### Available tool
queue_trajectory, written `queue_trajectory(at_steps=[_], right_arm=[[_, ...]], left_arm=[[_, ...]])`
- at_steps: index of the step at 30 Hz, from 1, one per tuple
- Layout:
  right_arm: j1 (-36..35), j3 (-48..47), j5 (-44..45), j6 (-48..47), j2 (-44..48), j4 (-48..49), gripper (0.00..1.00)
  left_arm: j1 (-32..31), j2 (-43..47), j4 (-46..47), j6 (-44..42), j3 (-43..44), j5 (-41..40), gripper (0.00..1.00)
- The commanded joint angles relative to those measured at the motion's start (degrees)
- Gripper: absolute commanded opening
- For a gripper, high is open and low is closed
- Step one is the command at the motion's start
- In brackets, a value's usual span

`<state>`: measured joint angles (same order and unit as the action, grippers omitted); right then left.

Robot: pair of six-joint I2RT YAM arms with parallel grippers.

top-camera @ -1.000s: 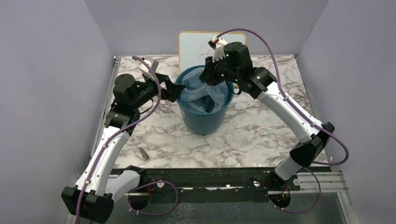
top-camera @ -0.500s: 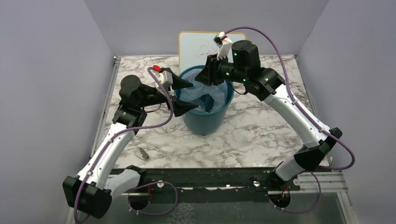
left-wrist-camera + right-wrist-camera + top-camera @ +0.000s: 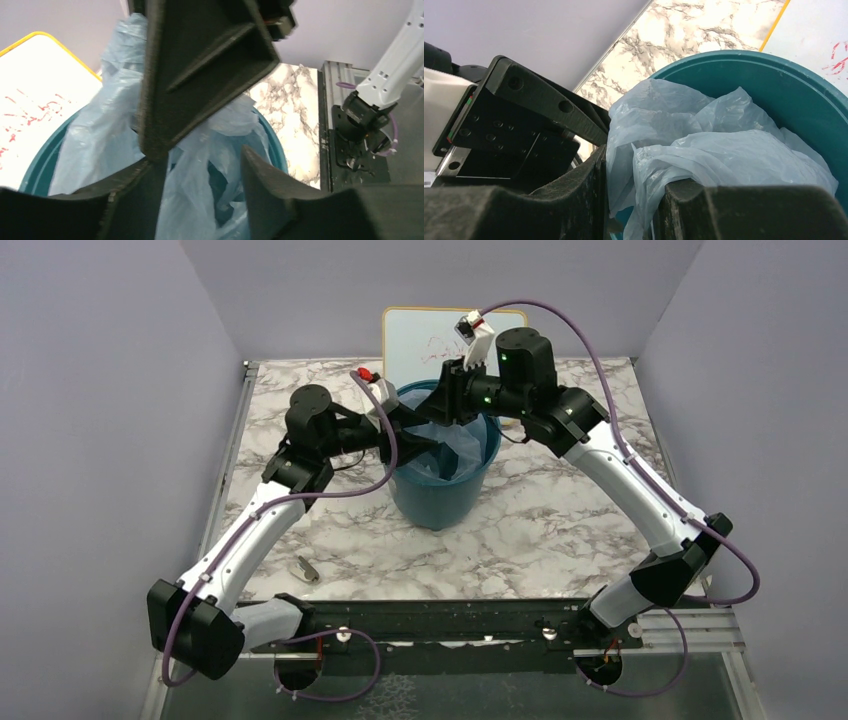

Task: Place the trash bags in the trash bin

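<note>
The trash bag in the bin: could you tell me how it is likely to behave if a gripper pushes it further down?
The trash bag looks thin and crumpled, so it would probably fold rather than resist. Its puffed folds above the trash bin rim suggest it may spring back up. Being translucent film, it seems very light and might cling to the fingers.

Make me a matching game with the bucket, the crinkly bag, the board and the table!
Things:
1. trash bin
2. trash bag
3. whiteboard
4. table

Descriptions:
A. grey-veined marble pattern
B. light blue and see-through, stuffed in the bucket
C. teal and round
D. white with red scribbles, standing behind the bucket

Pairs: 1-C, 2-B, 3-D, 4-A
</note>
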<state>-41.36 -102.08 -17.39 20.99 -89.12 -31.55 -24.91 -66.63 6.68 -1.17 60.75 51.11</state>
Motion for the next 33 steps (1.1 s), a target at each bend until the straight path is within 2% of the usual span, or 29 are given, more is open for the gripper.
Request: queue_trajectory(at_steps=[1, 4, 8, 9, 14, 21, 24, 28, 33], right_arm=[[0.05, -0.35, -2.08, -1.03, 1.33, 1.44, 0.37], [0.06, -0.87, 0.97, -2.38, 1.7, 0.92, 0.39], [0.1, -2.88, 4.02, -4.85, 2.14, -1.34, 0.41], [0.14, -3.55, 5.82, -5.24, 2.24, -2.43, 0.41], [0.23, -2.77, 9.61, -6.29, 3.87, -4.73, 0.43], [0.18, 2.33, 8.47, -4.57, 6.67, -4.27, 0.46], [0.16, 4.0, 5.4, -3.36, 7.66, -2.52, 0.4], [0.23, 7.09, 5.58, 0.37, 10.12, 1.56, 0.29], [0.18, 10.75, 7.43, 2.76, 13.26, 3.66, 0.3]], left_arm=[[-1.04, -2.01, 1.25, 0.16, 3.43, -3.44, 0.5], [-1.2, -2.94, 1.1, -0.24, 3.58, -2.78, 0.35], [-1.2, -2.98, -0.57, -0.6, 3.65, -4.3, 0.05], [-1.2, -2.76, -1.26, -0.44, 3.74, -5.81, 0.01], [-1.16, -0.84, -3.16, -0.45, 3.43, -9.9, 0.0], [-1.2, 0.89, -0.94, 2.86, 2.24, -5.34, 0.0], [-1.2, 1.05, -1.24, 3.38, 1.88, -0.48, 0.0], [-1.2, 1.08, -1.83, 5.92, 1.58, -0.1, 0.0], [-1.2, 2.4, -1.42, 7.55, 1.44, -1.72, 0.0]])
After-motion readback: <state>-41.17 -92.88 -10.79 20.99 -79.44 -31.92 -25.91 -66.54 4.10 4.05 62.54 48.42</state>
